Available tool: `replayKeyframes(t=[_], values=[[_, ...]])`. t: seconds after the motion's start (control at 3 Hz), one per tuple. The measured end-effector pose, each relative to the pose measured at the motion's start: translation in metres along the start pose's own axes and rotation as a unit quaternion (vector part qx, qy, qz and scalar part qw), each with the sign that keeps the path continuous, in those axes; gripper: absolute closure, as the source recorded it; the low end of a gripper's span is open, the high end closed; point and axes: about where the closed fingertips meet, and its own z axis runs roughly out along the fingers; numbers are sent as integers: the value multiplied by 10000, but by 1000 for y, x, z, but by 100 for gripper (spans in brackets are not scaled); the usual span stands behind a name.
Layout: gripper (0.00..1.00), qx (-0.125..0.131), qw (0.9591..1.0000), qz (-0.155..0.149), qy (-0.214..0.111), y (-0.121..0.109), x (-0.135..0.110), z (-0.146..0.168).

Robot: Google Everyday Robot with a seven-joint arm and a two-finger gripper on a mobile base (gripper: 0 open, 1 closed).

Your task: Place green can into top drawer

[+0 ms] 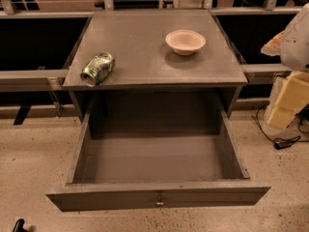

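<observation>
The green can (98,68) lies on its side at the front left corner of the grey cabinet top (140,47), with one silver end facing the front edge. The top drawer (157,197) is pulled fully open below it. Its inside is bare, and a small metal knob (159,201) sits at the centre of the front panel. My gripper is partly in view. Its white rounded body and yellowish fingers show at the right edge, well apart from the can.
A pale round bowl (185,41) stands on the cabinet top at the back right. A black cable (282,141) lies on the speckled floor to the right. A small dark object (19,224) pokes in at the bottom left. Railings run behind the cabinet.
</observation>
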Motion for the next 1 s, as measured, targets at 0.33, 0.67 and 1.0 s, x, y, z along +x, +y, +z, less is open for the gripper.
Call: replayKeyframes(t=[0.33,0.67,1.0], values=[[0,0,10000,0,0,0,0,0],[0,-166,9964,-834,47,-11,-49,32],[0,-601,9536,-2950,49,4,-187,105]])
